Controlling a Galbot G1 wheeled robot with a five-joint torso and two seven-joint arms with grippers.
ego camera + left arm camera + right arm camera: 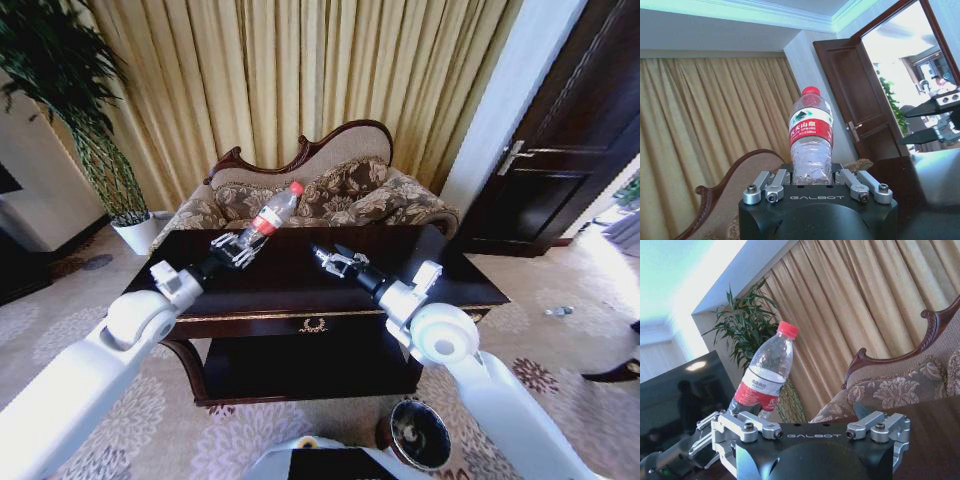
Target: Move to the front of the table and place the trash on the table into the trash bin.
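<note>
Bottle (272,216) first: the clear plastic trash item with its red cap and red-and-white label is lifted off the counter (300,275), pinched at its lower body by the left hand (236,248), and it leans with the cap pointing toward about 1 o'clock in the head view, in front of the patterned sofa (330,195). From the left wrist view the bottle (811,137) stands straight up out of the left hand (812,186), whose fingers (771,186) close against its crumpled base on both sides. The right hand (335,262) hovers over the middle of the dark glossy counter, just to the 3 o'clock side of the left hand and apart from it; its fingers are spread and carry nothing. The right wrist view shows the right hand's own fingers (751,426) parted wide, with the bottle (764,375) beyond them, tilted, its base gripped by the left hand (715,432) near the counter's edge. The left wrist view catches the right hand (935,122) farther off at 3 o'clock, its dark finger tips held apart. The trash bin (420,433), small, round and dark, sits on the patterned carpet at about 5 o'clock in the head view, in front of the counter and beside the right arm's elbow. A white plant pot (138,232) stands at 9 o'clock beside the sofa, before the gold curtains (300,80).
</note>
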